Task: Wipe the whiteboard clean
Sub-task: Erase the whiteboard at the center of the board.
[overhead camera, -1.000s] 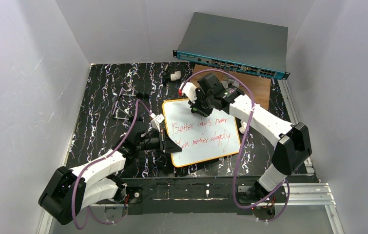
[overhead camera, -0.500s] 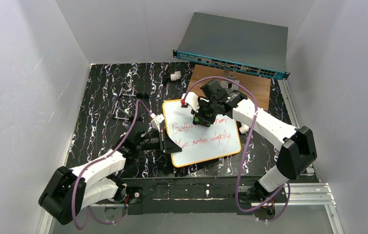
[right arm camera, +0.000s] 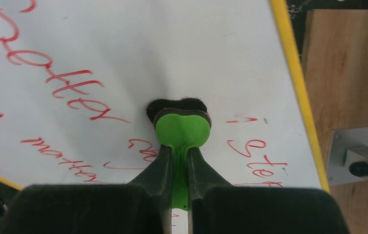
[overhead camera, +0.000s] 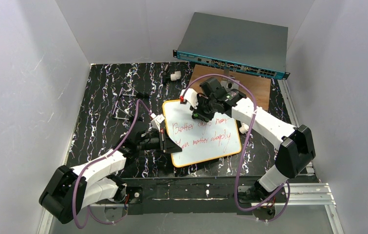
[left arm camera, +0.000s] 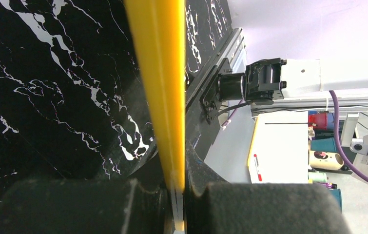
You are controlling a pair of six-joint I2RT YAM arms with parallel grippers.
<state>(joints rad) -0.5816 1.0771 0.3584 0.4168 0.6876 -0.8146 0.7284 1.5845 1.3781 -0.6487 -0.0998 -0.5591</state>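
Observation:
The whiteboard [overhead camera: 206,151], white with a yellow-orange rim and two lines of red handwriting, is held up off the black marbled table by its left edge. My left gripper [overhead camera: 168,145] is shut on its left edge; the left wrist view shows the yellow rim [left arm camera: 160,73] pinched between the pads of that gripper [left arm camera: 174,190]. My right gripper [overhead camera: 199,114] is shut on a green eraser [right arm camera: 182,129] with a black felt pad. The eraser presses on the board [right arm camera: 172,48] over the middle of the upper line of writing.
A grey network switch [overhead camera: 233,44] stands at the back, with a brown wooden board [overhead camera: 257,87] in front of it. Small white parts [overhead camera: 174,76] and a wire piece [overhead camera: 123,109] lie on the far left table. A metal bracket [right arm camera: 362,156] sits on the wood.
My right gripper has carried the eraser from the board's upper edge down onto the upper line of writing. The middle word there is now fainter. The left gripper has not moved.

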